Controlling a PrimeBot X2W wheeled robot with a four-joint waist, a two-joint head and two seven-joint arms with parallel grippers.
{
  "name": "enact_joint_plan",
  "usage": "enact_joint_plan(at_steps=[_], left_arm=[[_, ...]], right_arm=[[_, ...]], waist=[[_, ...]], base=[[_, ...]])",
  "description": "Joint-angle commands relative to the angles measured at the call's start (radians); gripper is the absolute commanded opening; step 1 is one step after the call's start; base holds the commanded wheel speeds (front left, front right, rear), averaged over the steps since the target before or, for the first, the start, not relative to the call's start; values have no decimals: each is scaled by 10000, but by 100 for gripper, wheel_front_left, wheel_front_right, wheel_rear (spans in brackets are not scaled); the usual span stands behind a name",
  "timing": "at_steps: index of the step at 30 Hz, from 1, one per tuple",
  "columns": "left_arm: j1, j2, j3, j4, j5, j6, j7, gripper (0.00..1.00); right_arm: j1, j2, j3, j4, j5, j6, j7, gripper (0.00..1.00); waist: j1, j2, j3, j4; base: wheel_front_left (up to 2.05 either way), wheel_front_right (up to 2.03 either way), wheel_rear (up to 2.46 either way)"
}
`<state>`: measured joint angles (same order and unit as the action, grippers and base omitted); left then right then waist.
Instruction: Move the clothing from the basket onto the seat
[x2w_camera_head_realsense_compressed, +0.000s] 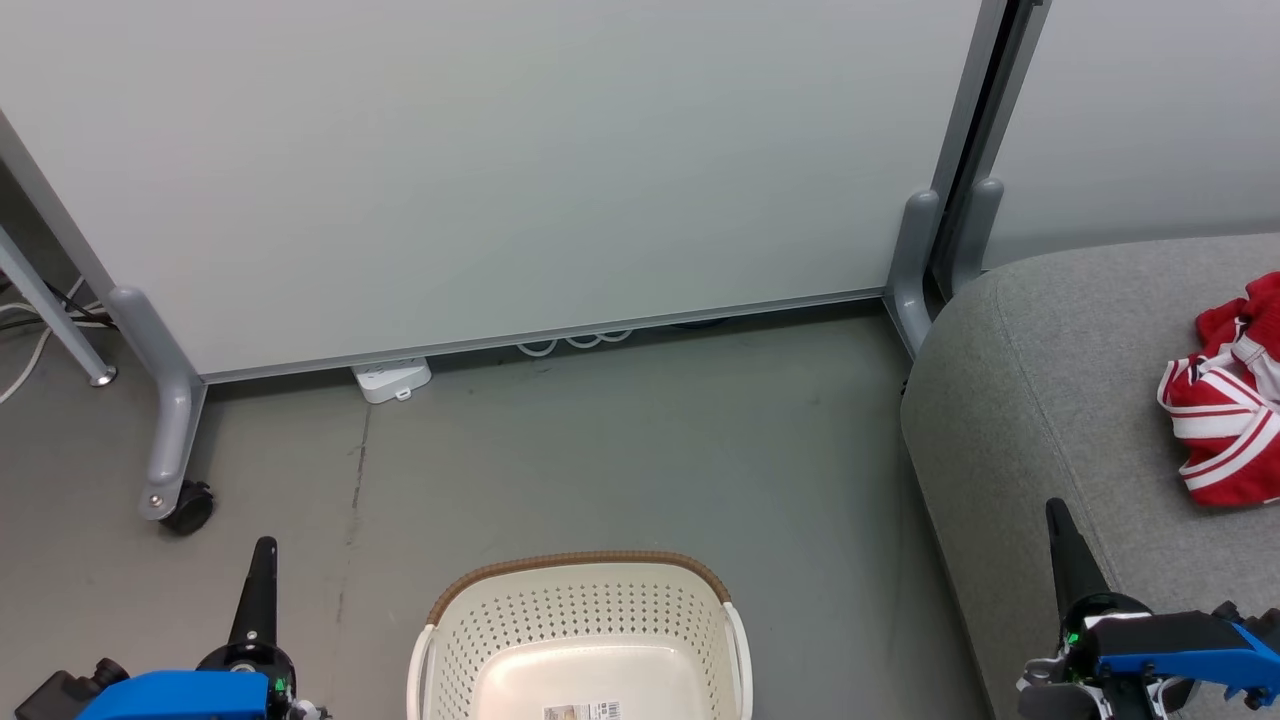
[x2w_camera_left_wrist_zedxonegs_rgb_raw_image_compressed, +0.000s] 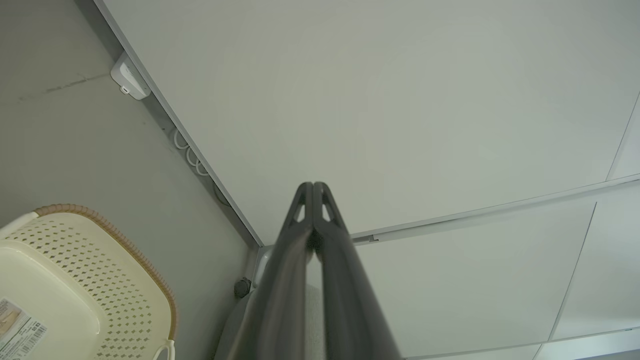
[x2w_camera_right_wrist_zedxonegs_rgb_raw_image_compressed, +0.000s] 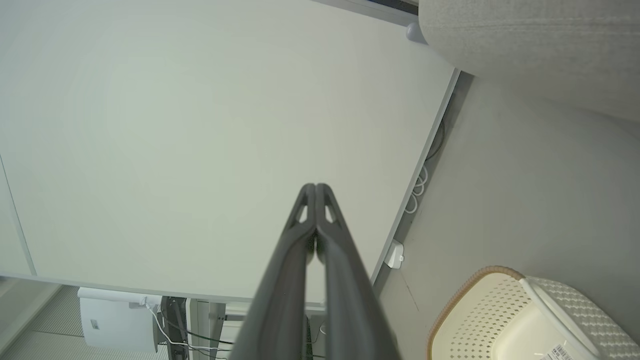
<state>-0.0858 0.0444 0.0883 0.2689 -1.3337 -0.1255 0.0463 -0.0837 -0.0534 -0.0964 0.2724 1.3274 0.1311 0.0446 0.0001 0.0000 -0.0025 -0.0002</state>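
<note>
Noted from head view: red clothing (x2w_camera_head_realsense_compressed: 1228, 400) heaped on grey seat (x2w_camera_head_realsense_compressed: 1040, 400), well right of basket (x2w_camera_head_realsense_compressed: 580, 612). Confirmed from wrist views: left gripper (x2w_camera_left_wrist_zedxonegs_rgb_raw_image_compressed: 313, 186) and right gripper (x2w_camera_right_wrist_zedxonegs_rgb_raw_image_compressed: 316, 186) pressed together at tips, facing white partition (x2w_camera_left_wrist_zedxonegs_rgb_raw_image_compressed: 400, 100).

floor (x2w_camera_head_realsense_compressed: 620, 450): grey concrete | partition (x2w_camera_head_realsense_compressed: 500, 170): pale wheeled panel | power strip (x2w_camera_head_realsense_compressed: 392, 380): white, under panel
</note>
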Motion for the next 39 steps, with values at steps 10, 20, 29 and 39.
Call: enact_joint_plan(at_steps=[10, 20, 29, 39], left_arm=[[-222, 78, 131, -147, -958, -52, 246, 0], [-250, 84, 199, -192, -1659, -65, 428, 0], [-268, 86, 257, -227, -2320, -78, 590, 0], [-289, 88, 288, -255, -2804, -81, 724, 0]], right_arm=[[-235, 28, -78, -168, 997, -3, 279, 0], [-281, 36, -123, -223, 1713, -4, 440, 0], [-289, 43, -166, -272, 2384, -5, 600, 0], [-296, 48, -195, -303, 2869, -5, 732, 0]], waist=[[0, 0, 16, 1], [-1, 0, 30, 1], [-1, 0, 44, 2], [-1, 0, 56, 2]], base=[[0, 0, 0], [0, 0, 0], [0, 0, 0], [0, 0, 0]])
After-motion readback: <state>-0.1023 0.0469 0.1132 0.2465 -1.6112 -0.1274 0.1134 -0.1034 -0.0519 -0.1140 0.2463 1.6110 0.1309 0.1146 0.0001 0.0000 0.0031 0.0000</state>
